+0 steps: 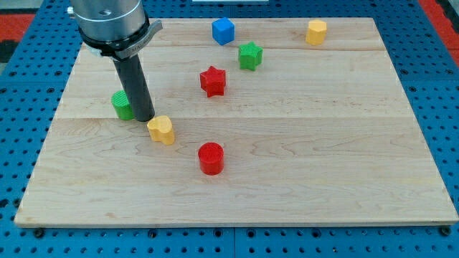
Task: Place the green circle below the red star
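Note:
The green circle (pixel 121 104) sits at the board's left, partly hidden behind my rod. The red star (pixel 213 80) lies up and to the right of it, near the board's middle top. My tip (pixel 143 117) rests on the board, touching the green circle's right side. A yellow heart-like block (pixel 161 130) lies just right of and below my tip.
A red cylinder (pixel 211 158) lies below the red star. A green star (pixel 249 55) and a blue cube (pixel 223 31) lie above and right of the red star. A yellow hexagon block (pixel 316 31) sits at the top right. The wooden board (pixel 323 143) ends at blue pegboard.

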{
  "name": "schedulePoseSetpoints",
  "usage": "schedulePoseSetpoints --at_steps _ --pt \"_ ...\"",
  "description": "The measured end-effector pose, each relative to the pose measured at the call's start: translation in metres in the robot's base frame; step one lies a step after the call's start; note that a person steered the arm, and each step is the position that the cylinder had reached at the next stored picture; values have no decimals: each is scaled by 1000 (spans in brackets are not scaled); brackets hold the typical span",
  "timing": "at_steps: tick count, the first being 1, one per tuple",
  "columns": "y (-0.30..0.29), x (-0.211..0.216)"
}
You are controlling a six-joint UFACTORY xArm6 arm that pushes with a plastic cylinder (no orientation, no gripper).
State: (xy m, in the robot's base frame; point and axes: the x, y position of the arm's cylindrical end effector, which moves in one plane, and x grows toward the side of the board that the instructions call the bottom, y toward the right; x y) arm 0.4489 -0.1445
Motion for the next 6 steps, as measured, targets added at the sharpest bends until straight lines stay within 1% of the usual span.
schedulePoseSetpoints --at_steps 1,2,3,4,5,6 --pt "-82 14" --pt "-81 -34" --pt "36 -35" --pt "86 -27" --pt "42 -24" --pt "68 9"
